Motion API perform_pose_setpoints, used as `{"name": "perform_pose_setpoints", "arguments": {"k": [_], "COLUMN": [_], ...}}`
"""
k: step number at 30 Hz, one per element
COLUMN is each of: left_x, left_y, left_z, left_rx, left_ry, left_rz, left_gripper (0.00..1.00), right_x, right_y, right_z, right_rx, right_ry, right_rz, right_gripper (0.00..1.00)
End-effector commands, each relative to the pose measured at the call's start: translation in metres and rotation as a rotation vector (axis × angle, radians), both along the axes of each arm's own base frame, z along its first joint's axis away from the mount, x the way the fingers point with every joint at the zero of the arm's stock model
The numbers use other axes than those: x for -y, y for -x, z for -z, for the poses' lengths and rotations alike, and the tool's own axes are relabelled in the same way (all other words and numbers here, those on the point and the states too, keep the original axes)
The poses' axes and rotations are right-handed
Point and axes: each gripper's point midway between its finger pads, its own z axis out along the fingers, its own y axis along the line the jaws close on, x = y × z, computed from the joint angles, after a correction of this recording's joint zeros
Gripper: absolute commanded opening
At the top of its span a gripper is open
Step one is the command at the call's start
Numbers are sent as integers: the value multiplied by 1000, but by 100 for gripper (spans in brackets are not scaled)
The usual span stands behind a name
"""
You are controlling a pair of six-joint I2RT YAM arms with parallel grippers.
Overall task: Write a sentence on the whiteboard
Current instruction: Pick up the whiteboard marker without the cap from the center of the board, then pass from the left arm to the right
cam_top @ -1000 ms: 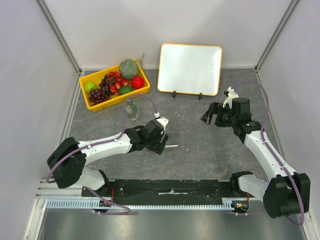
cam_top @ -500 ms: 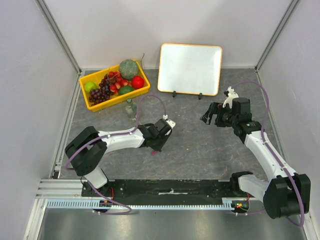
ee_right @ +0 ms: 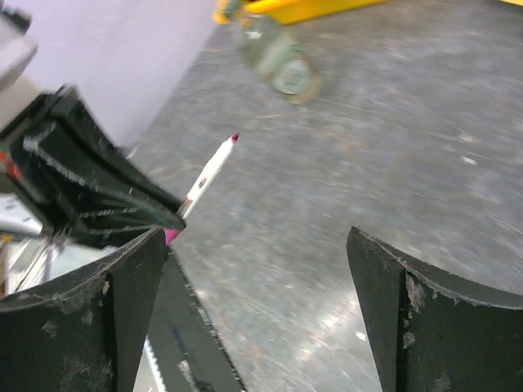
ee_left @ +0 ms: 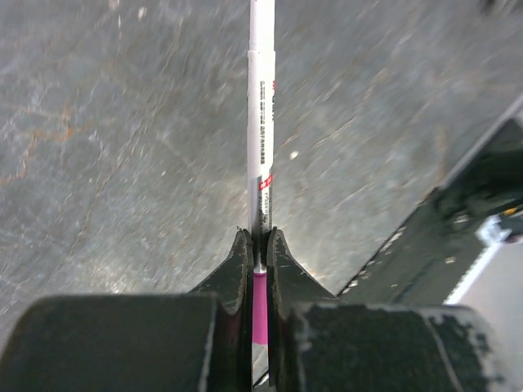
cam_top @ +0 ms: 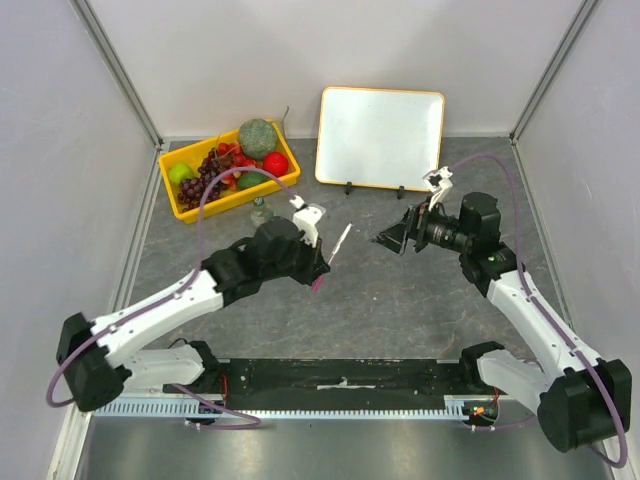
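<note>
The whiteboard (cam_top: 380, 138) stands propped at the back of the table, its face plain white; no sentence shows on it. My left gripper (cam_top: 322, 268) (ee_left: 260, 245) is shut on a white marker (cam_top: 340, 243) (ee_left: 261, 122) near its pink end, and the marker is lifted off the table with its tip pointing toward the board. To its right, my right gripper (cam_top: 392, 240) (ee_right: 257, 269) stands wide open and faces the marker (ee_right: 208, 171), with nothing between its fingers (ee_right: 106, 327).
A yellow tray (cam_top: 175, 200) of fruit sits at the back left. A small glass bottle (cam_top: 262, 212) (ee_right: 274, 53) stands just in front of it. Grey walls close in both sides, and a black rail (cam_top: 340, 375) runs along the near edge.
My left gripper shut on the marker that lay on the table, then lifted it up toward the middle. My right gripper shifted left and turned toward the marker, still open.
</note>
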Motion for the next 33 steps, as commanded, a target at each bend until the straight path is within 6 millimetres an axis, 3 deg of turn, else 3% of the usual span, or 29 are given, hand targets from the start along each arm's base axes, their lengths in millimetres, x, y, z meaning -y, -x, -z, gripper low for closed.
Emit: {"name": "perform_pose_setpoints", "arguments": {"k": [1, 5, 8, 15, 19, 22, 29, 33], "left_x": [16, 21, 23, 26, 25, 21, 1, -15], "left_y": [10, 22, 26, 30, 31, 31, 33, 43], "left_z": [-81, -128, -145, -154, -151, -154, -148, -138], "left_rx": [27, 63, 78, 79, 68, 70, 34, -24], "left_ry": [303, 446, 487, 508, 500, 499, 379, 230], "left_rz": [38, 90, 119, 146, 146, 125, 69, 88], "left_gripper": [2, 2, 2, 2, 2, 2, 2, 2], "right_x": [-42, -62, -70, -91, -96, -94, -60, -49], "right_y": [32, 41, 45, 58, 62, 60, 46, 47], "right_z": [-65, -88, -98, -104, -101, -90, -88, -102], "right_rx": [139, 118, 112, 101, 89, 102, 294, 427], "right_ry": [-217, -347, -416, -444, -434, -357, 6, 140], "right_rz": [-191, -241, -272, -347, -370, -349, -209, -241], "right_gripper": [98, 93, 83, 58, 51, 55, 98, 98]}}
